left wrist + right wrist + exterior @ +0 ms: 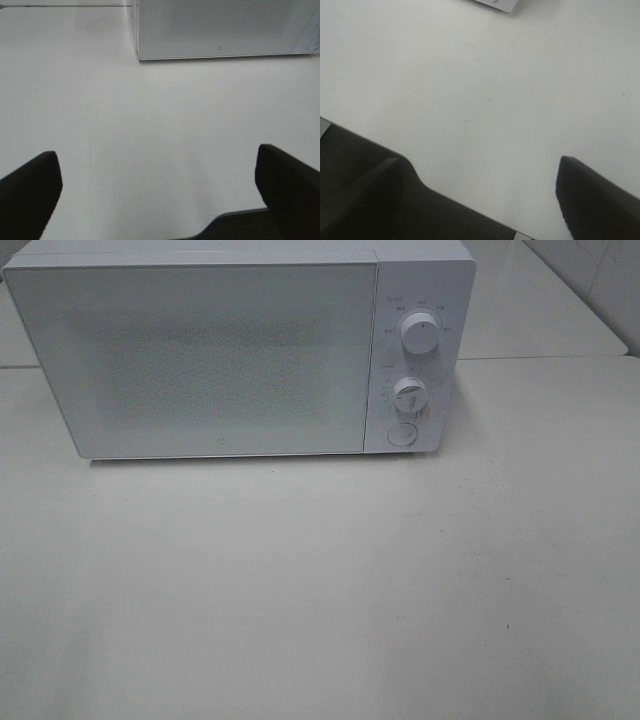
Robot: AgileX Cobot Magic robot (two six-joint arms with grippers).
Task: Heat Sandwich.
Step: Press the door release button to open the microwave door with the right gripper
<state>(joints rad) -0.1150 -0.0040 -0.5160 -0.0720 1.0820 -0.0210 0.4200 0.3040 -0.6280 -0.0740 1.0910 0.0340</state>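
A pale table (320,590) carries a white microwave oven (240,350) at its far side. The oven's door (200,360) is shut, which suggests heating is either under way or not yet begun. The sandwich appears in no view; whether it sits behind that frosted door cannot be told. The left gripper (157,160) and right gripper (482,165) hover low near the table's front edge, jaws spread wide and empty. Two dials (420,332) and a round button (402,434) line the panel, and nothing blocks the door.

Both the left gripper (156,150) and the right gripper (482,160) hover empty, fingers (30,190) spread wide.
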